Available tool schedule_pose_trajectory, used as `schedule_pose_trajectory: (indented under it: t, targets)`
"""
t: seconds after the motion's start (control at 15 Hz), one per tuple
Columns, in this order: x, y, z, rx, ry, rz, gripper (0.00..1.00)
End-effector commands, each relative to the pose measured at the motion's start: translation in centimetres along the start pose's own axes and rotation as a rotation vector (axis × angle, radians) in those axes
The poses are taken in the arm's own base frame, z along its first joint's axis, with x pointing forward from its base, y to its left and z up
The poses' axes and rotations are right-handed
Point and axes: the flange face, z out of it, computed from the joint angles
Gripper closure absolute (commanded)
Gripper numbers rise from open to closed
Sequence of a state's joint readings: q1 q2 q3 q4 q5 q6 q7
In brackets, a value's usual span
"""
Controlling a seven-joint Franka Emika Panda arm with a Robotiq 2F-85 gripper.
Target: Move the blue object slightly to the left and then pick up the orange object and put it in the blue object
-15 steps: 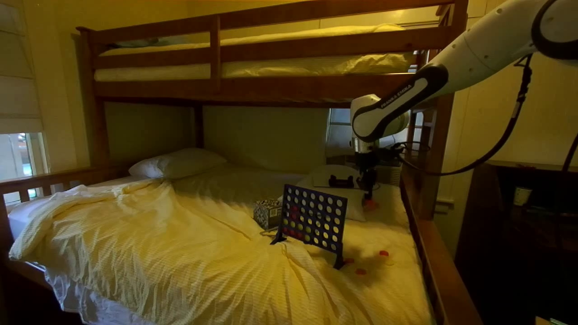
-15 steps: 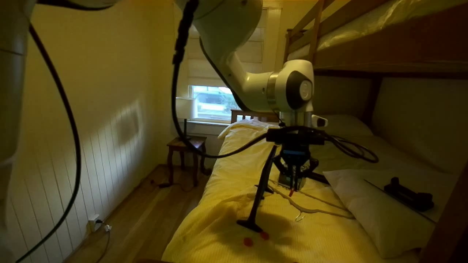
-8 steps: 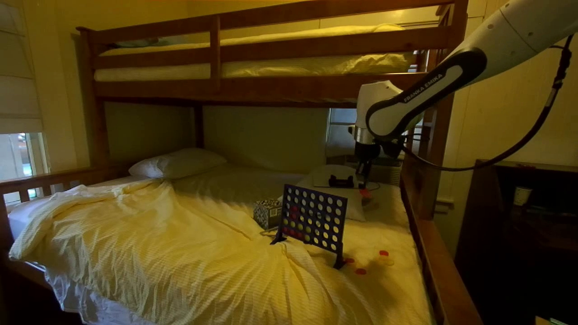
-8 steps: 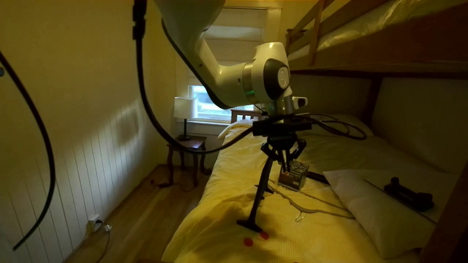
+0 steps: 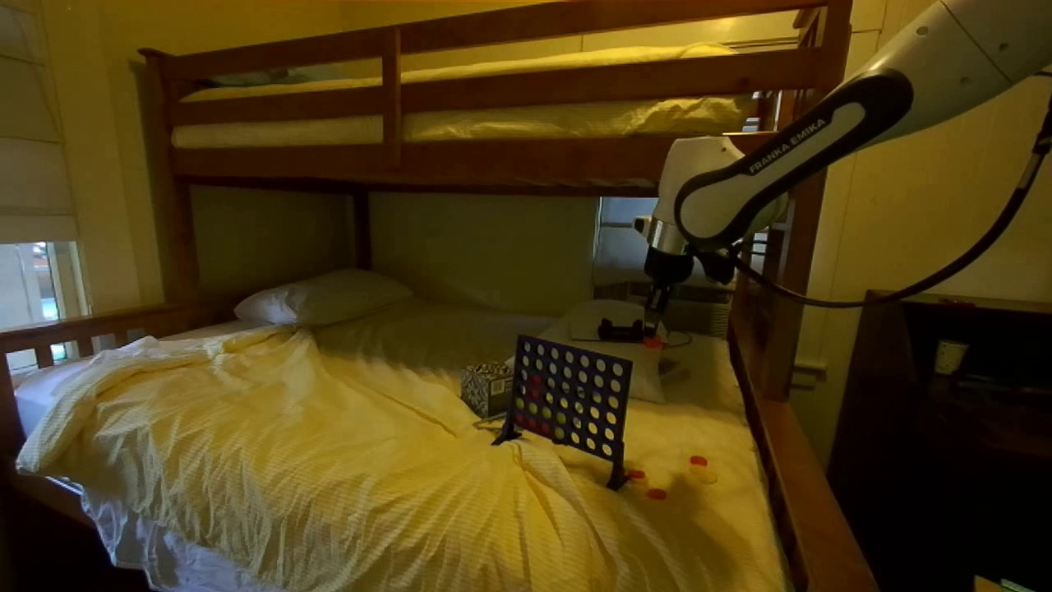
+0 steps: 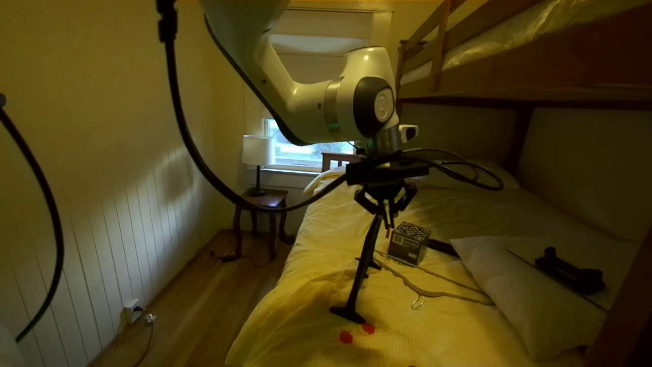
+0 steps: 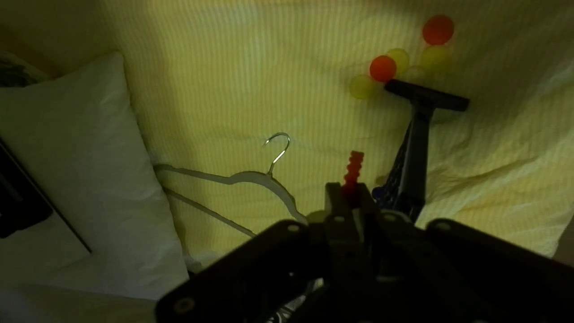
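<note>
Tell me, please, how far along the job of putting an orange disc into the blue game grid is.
Done: the pick-up; one orange disc is off the yellow bedding. In hand: the gripper pinches it, edge-on in the wrist view, outside the blue game grid. Left: bringing it over the grid's top edge and letting go. I can't tell from these pictures whether the grid's shift left was done.

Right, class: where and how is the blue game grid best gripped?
Probably the top edge, from above, gripper straddling it: the grid stands on its feet and, in an exterior view, looks thin edge-on. Release the held disc first.
</note>
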State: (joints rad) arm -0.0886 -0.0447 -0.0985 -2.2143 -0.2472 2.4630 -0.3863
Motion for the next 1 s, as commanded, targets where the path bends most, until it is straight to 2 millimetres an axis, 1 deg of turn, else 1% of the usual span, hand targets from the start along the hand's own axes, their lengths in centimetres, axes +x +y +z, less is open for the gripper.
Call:
schedule_pose_trajectory:
  t: [0.0, 0.33, 0.73, 0.93]
  targets:
    - [0.2, -1.1, -0.9, 0.047, 0.049, -0.039, 0.98]
    - [1.3, -1.5, -0.7, 0.109, 0.065, -0.069, 0.98]
    - [2.2, -1.1, -0.4, 0.143, 0.077, -0.061, 0.98]
    - [2.7, -0.8, 0.0, 0.147, 0.059, -0.054, 0.98]
